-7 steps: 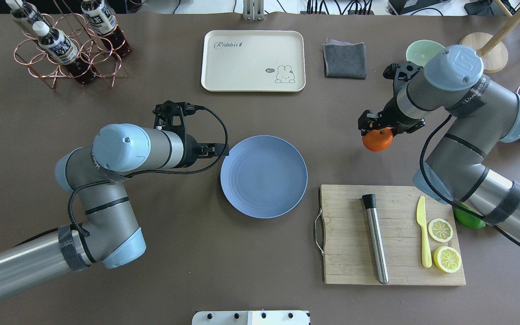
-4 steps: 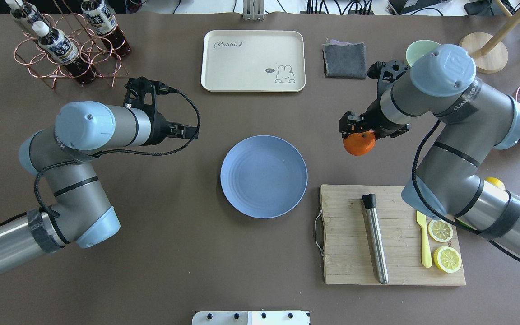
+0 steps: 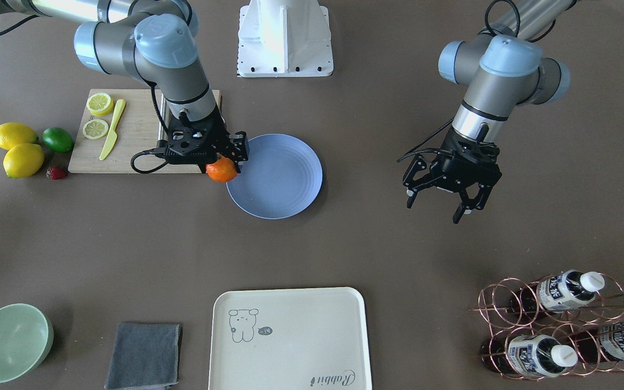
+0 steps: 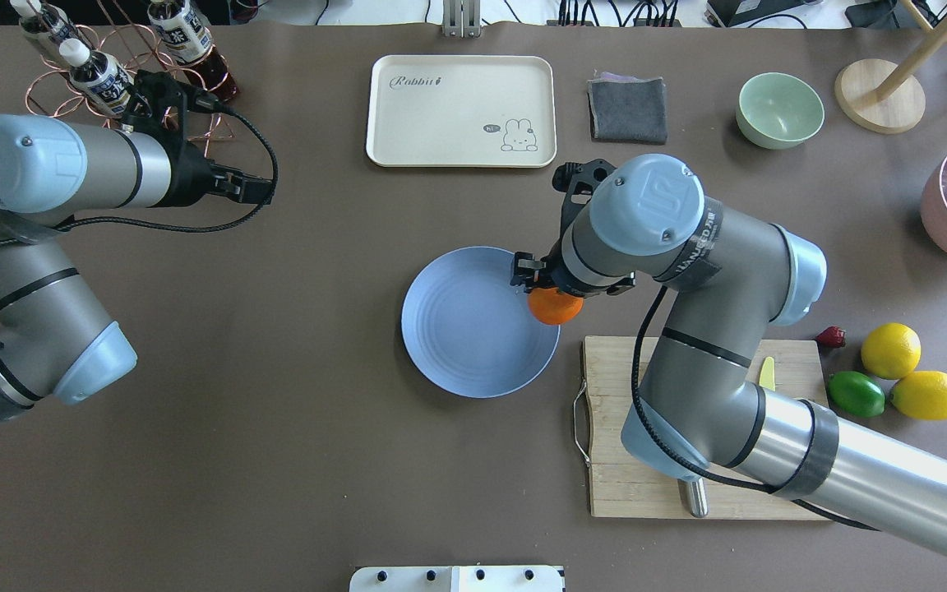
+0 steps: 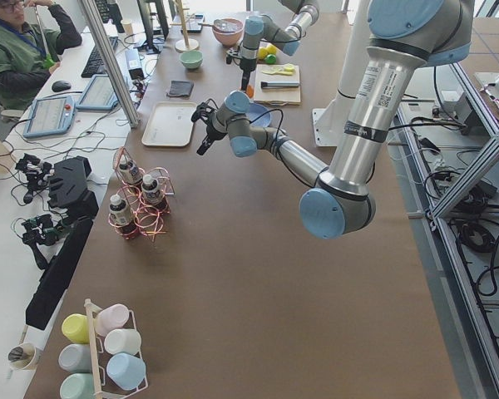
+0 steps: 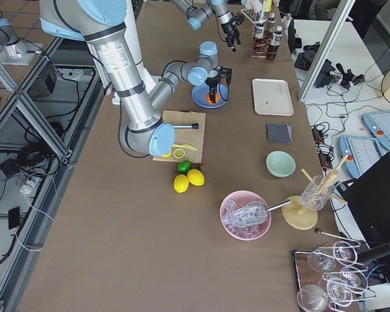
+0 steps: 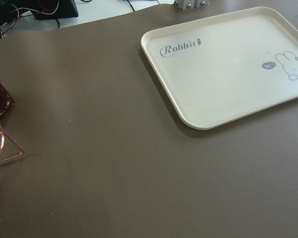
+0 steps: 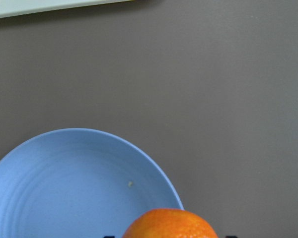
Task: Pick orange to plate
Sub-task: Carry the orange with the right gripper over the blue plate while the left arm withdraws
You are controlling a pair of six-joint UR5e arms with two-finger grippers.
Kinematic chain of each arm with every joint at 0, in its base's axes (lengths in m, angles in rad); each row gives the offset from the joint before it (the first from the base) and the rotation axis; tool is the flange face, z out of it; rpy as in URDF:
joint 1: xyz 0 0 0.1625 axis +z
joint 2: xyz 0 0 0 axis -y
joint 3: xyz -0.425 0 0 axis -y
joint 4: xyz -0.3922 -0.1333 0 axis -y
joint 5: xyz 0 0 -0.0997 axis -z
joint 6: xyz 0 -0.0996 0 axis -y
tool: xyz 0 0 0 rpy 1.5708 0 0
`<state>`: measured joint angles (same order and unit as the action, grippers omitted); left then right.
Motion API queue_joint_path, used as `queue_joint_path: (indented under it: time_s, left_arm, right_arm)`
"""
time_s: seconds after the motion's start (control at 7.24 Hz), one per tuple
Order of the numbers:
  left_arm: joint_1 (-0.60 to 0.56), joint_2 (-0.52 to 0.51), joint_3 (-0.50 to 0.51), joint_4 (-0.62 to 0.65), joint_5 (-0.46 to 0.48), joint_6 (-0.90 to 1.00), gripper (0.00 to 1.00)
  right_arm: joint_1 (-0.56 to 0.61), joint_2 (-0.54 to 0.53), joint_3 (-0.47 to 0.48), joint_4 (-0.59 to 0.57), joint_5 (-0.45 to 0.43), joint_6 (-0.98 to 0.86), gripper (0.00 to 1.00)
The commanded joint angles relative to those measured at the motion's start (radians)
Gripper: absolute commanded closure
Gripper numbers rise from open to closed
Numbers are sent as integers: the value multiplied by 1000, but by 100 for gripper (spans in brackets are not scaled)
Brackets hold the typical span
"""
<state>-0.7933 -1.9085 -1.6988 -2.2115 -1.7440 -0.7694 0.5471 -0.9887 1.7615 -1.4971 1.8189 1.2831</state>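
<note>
The right gripper (image 3: pixel 220 161) is pinching the orange (image 3: pixel 221 171) at the rim of the plate (image 3: pixel 285 184). The left gripper (image 3: pixel 434 211) is hanging well apart, its fingers spread

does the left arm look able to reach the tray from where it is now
Probably yes. The left end effector hangs open and holds nothing, and only bare table lies between it and the tray.
</note>
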Motion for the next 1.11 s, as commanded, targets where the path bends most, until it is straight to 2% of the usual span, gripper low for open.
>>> queue_joint_path:
  time_s: [0.0, 0.14, 0.41, 0.83, 0.97]
  left_arm:
    - [-26, 48, -1, -1, -11, 4, 2]
    - [-43, 65, -4, -1, -12, 5, 2]
    - [-119, 85, -1, 3, -130, 79, 2]
    - [-129, 86, 7, 13, -147, 85, 2]
    - [-130, 86, 7, 13, -147, 85, 2]
  right_arm:
    - [-48, 102, -80, -26, -41, 13, 100]
    - [-61, 146, -139, -19, -61, 19, 100]
    - [-70, 165, -184, -17, -72, 19, 100]
    - [-93, 166, -214, -15, -104, 18, 100]
    - [-91, 168, -215, -15, -104, 22, 71]
